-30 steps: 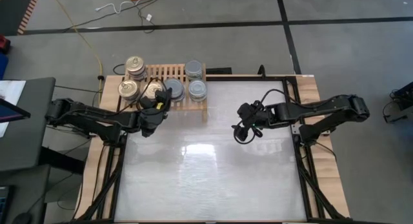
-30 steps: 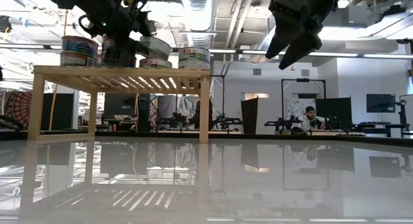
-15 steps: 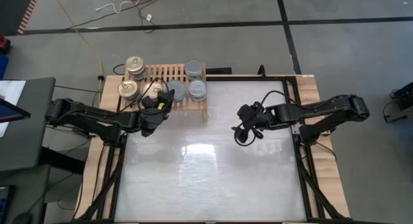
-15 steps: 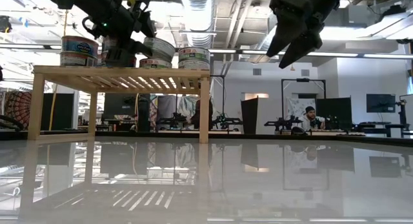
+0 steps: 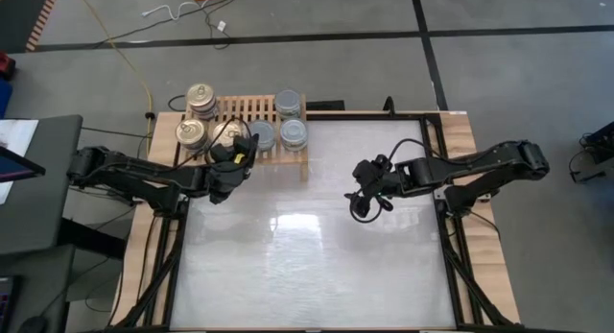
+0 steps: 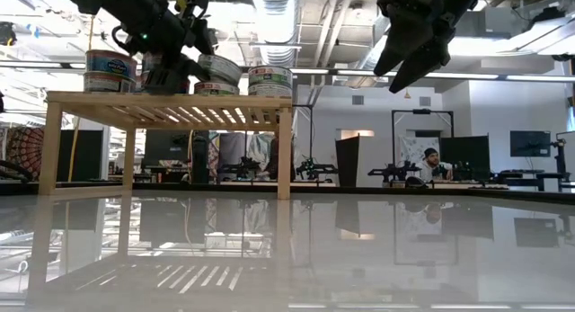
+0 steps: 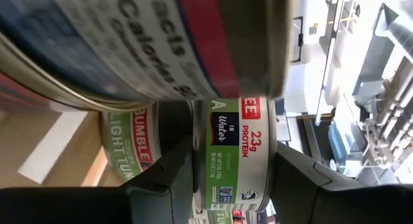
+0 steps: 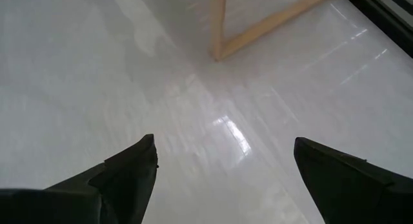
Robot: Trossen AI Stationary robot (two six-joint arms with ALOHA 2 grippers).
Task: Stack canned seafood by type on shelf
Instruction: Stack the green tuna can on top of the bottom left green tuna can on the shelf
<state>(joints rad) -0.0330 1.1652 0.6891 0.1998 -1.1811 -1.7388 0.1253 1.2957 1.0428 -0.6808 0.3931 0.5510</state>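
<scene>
The light-wood shelf point(image 5: 251, 110) stands at the table's far left. It carries stacks of gold-topped cans point(image 5: 200, 98) point(image 5: 192, 131) and of silver-topped cans point(image 5: 289, 104) point(image 5: 293, 133). My left gripper point(image 5: 240, 149) reaches level over the shelf's near edge. It is shut on a green-labelled can point(image 7: 235, 153), also visible in the low view point(image 6: 220, 67). This can hangs tilted just above another can point(image 6: 216, 88) standing on the slats. My right gripper point(image 5: 365, 201) hangs open above the bare tabletop, right of the shelf, with nothing between its fingers point(image 8: 129, 169). My left gripper pinches the green-labelled can between its two fingers point(image 7: 174, 175), and the can fills the gap. The labelled side wall point(image 7: 232, 130) faces the wrist camera. The fingers come level from the table's near left. I cannot tell whether the can touches the one beneath it.
White glossy tabletop point(image 5: 307, 256) lies near and right of the shelf. The shelf's right leg point(image 8: 218, 30) shows ahead of my right gripper. A can stack point(image 7: 129, 43) stands close beside the left wrist. Black frame rails point(image 5: 446, 227) run along the table's sides.
</scene>
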